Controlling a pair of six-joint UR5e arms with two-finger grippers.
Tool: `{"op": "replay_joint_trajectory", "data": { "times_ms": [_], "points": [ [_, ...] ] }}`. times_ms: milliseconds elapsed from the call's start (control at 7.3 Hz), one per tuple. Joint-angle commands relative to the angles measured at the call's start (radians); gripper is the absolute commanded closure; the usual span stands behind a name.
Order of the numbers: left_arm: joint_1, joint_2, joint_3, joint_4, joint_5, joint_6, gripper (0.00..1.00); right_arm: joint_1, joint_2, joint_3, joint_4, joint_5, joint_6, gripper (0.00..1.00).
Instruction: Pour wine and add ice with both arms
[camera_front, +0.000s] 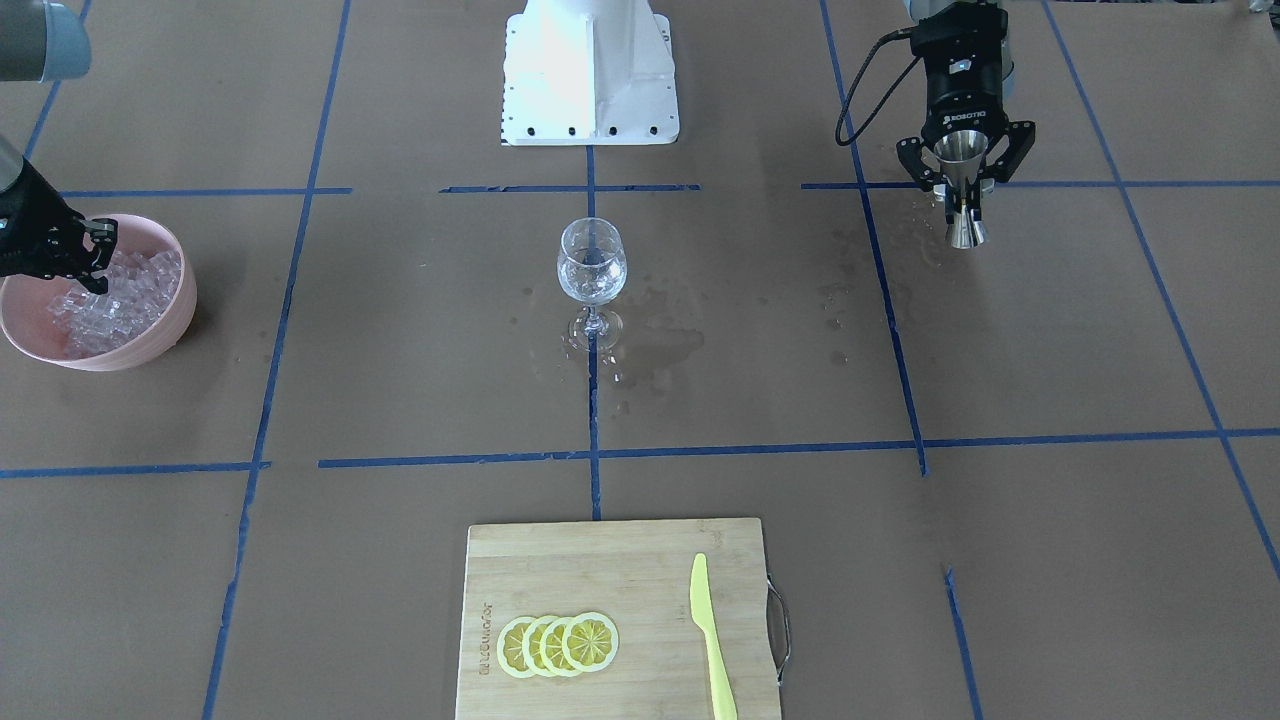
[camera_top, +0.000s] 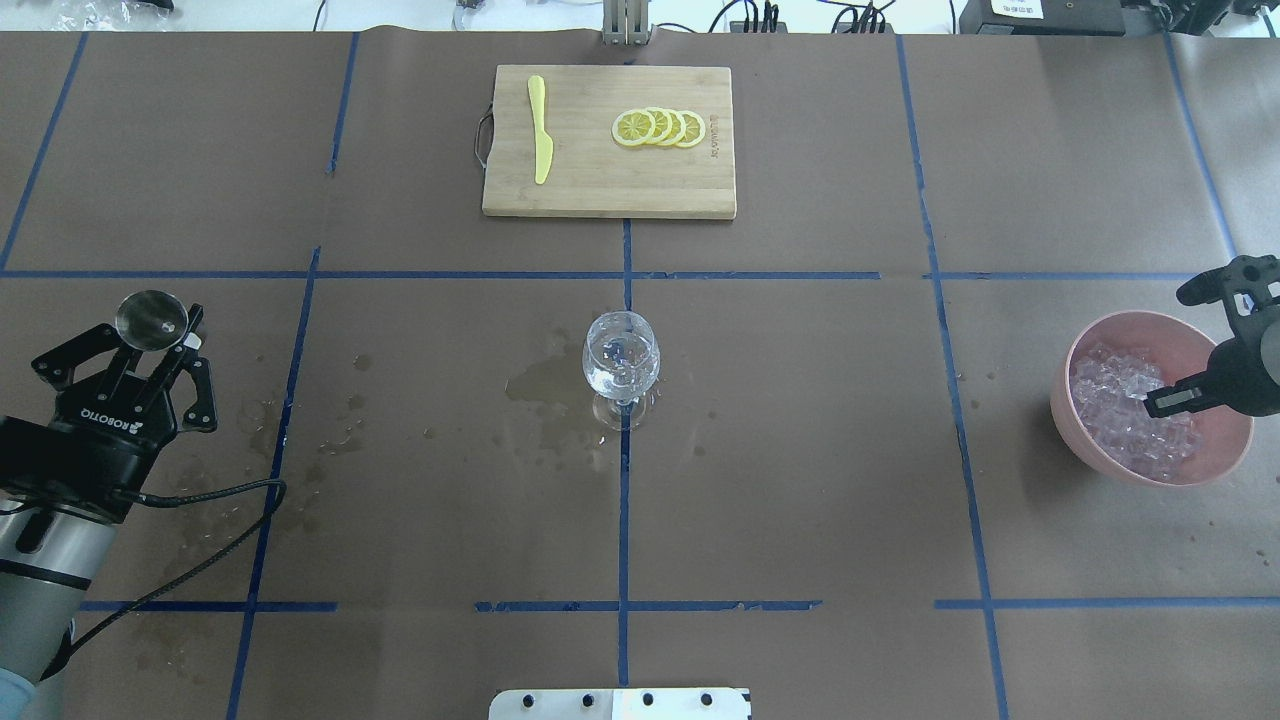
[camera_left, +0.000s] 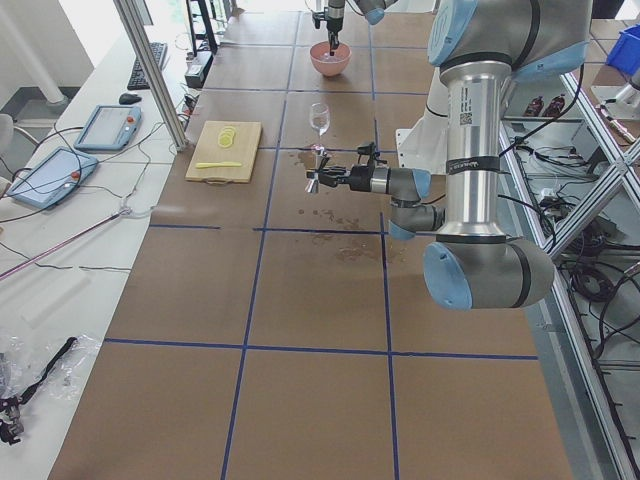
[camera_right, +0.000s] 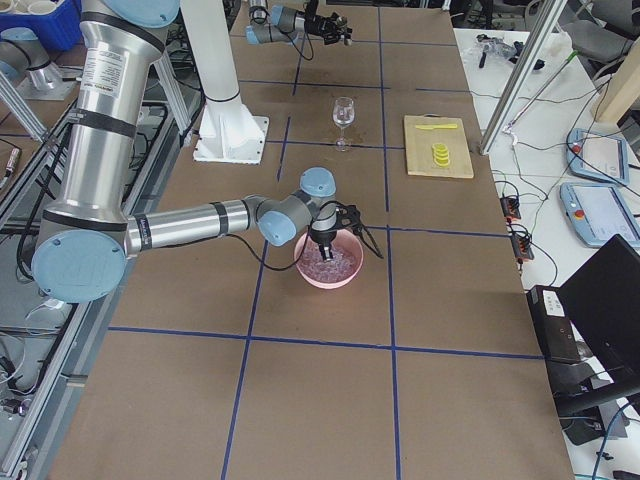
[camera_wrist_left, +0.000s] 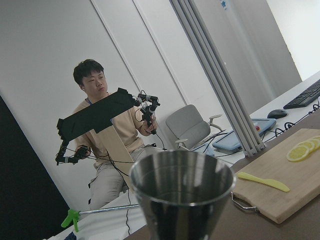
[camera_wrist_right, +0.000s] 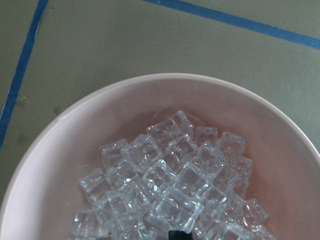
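Observation:
My left gripper (camera_front: 962, 182) (camera_top: 150, 345) is shut on a steel jigger (camera_front: 963, 205) (camera_top: 150, 320) and holds it upright above the table on my left side; its open rim shows in the lower middle of the left wrist view (camera_wrist_left: 182, 192). A clear stemmed glass (camera_front: 592, 265) (camera_top: 621, 362) stands at the table's centre with a little clear wine in it. My right gripper (camera_front: 106, 258) (camera_top: 1166, 350) is nearly shut, its fingers down at the heap of ice (camera_front: 120, 300) (camera_top: 1130, 415) (camera_wrist_right: 170, 185) in a pink bowl (camera_front: 150, 345) (camera_top: 1085, 340) (camera_wrist_right: 100, 95).
A wooden cutting board (camera_front: 600, 560) (camera_top: 600, 190) with lemon slices (camera_front: 558, 643) and a yellow knife (camera_front: 712, 640) lies at the far edge. Wet patches (camera_top: 540, 385) spread around the glass and under the left arm. The white robot base (camera_front: 590, 70) stands behind the glass.

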Motion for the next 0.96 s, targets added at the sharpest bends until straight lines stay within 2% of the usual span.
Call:
{"op": "replay_joint_trajectory", "data": {
  "times_ms": [0,137,274,548,822],
  "points": [
    [0.000,0.000,0.000,0.000,0.000,0.000,1.00,0.009,0.001,0.006,0.000,0.000,-0.003,0.91],
    [0.000,0.000,0.000,-0.003,0.000,0.000,1.00,0.009,0.005,0.006,0.002,-0.001,0.007,0.41],
    [0.000,0.000,0.002,-0.003,0.000,0.000,1.00,0.017,0.005,0.013,-0.001,0.020,0.011,0.16],
    [0.000,0.000,0.003,-0.003,0.000,0.000,1.00,0.021,0.003,0.011,-0.001,0.032,0.012,0.02],
    [0.000,0.000,0.005,-0.003,0.000,0.000,1.00,0.027,0.041,0.008,-0.035,0.032,0.055,0.03]
  ]
}}
